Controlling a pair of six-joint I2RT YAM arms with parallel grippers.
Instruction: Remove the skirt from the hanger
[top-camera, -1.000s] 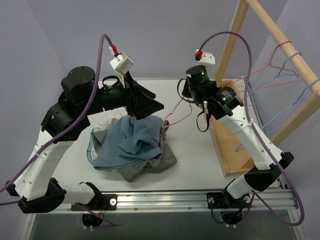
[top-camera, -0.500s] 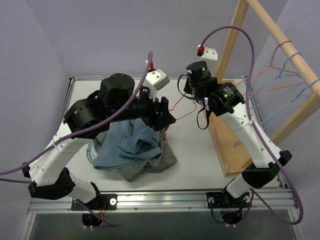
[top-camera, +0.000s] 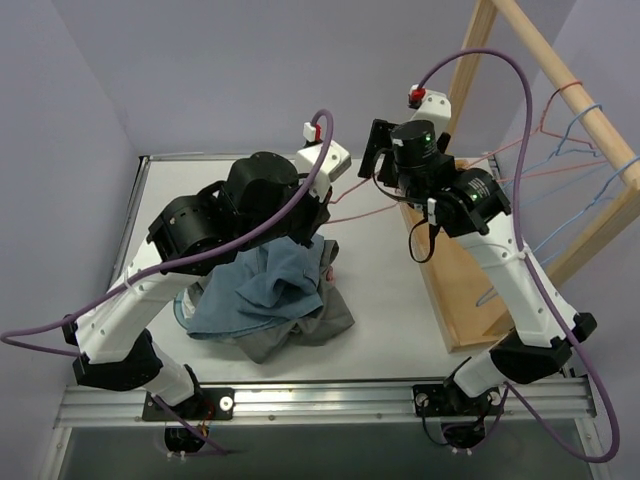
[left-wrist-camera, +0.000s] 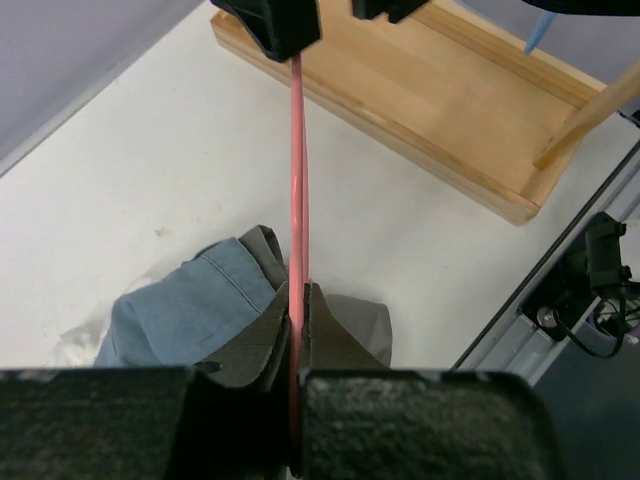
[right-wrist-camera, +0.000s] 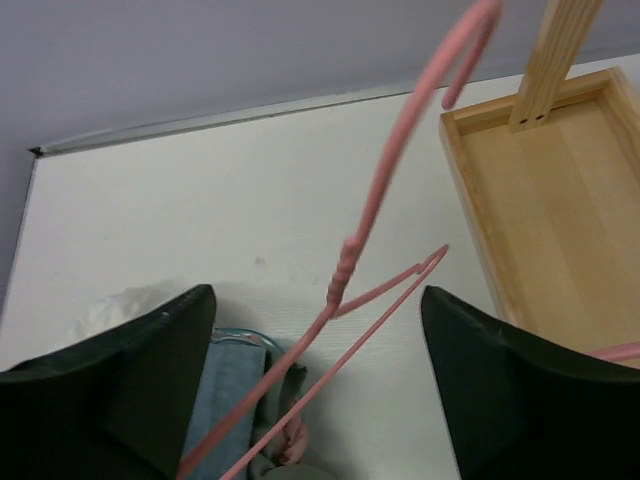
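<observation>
Lavender walls (top-camera: 250, 70), white table (top-camera: 390, 295), wooden rack (top-camera: 452, 305) (right side)

Pink hanger (left-wrist-camera: 297, 180) smooth glossy coated wire; skirt (top-camera: 280, 282) matt blue denim cloth; rack (left-wrist-camera: 470, 110) pale bare wood; table (left-wrist-camera: 140, 160) matt white.

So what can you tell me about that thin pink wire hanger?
It is a thin pink wire hanger with a curved hook, a twisted neck and two sloping arms. The left gripper is shut on its wire; the open right gripper straddles it without touching. Its far end is held in the air above the heap of blue denim and grey cloth.
</observation>
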